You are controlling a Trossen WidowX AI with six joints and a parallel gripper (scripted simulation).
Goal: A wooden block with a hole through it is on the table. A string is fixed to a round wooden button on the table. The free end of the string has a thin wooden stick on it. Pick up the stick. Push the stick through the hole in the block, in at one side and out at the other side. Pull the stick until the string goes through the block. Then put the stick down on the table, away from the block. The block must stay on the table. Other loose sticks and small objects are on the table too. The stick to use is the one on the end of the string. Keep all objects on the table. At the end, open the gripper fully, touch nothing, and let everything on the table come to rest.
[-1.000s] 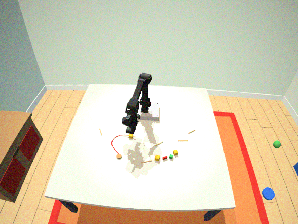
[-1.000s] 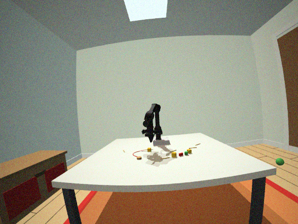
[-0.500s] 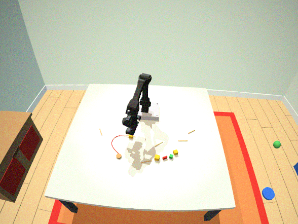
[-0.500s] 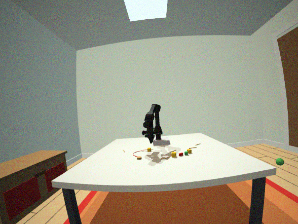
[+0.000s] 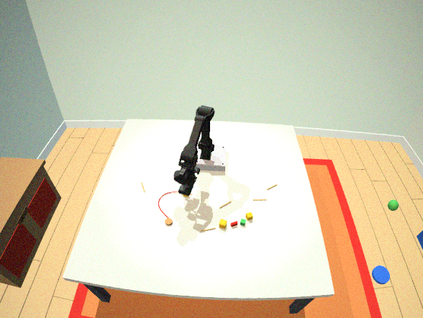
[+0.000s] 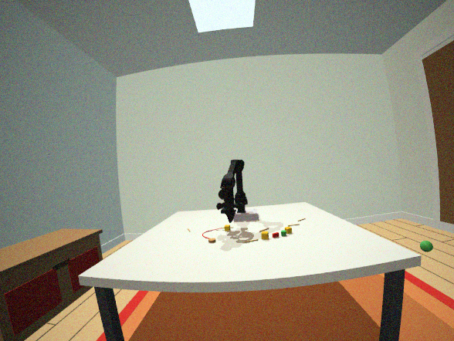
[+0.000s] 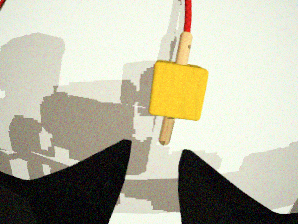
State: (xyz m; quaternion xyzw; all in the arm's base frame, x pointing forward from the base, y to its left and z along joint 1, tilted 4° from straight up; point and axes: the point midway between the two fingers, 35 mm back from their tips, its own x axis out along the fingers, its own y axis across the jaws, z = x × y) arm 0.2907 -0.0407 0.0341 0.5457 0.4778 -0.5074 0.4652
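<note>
Top: end effector (image 5: 185,193) (image 6: 231,221) (image 7: 156,152) is above the yellow block (image 6: 227,227) (image 7: 178,90), left of the tabletop's (image 5: 216,266) (image 6: 247,266) centreline, nearer the far edge than the near. Red string (image 5: 159,201) (image 6: 208,232) (image 7: 188,15) curves to the button (image 5: 168,221) (image 6: 211,240).

Exterior: fingertips hang above the tabletop; block sits upright.

Wrist: partly open, holding nothing. Stick (image 7: 165,131) pokes out both sides of the block. I read this as regrasp before pull-through: next, lower, straddle the stringless tip, close, pull straight.
</note>
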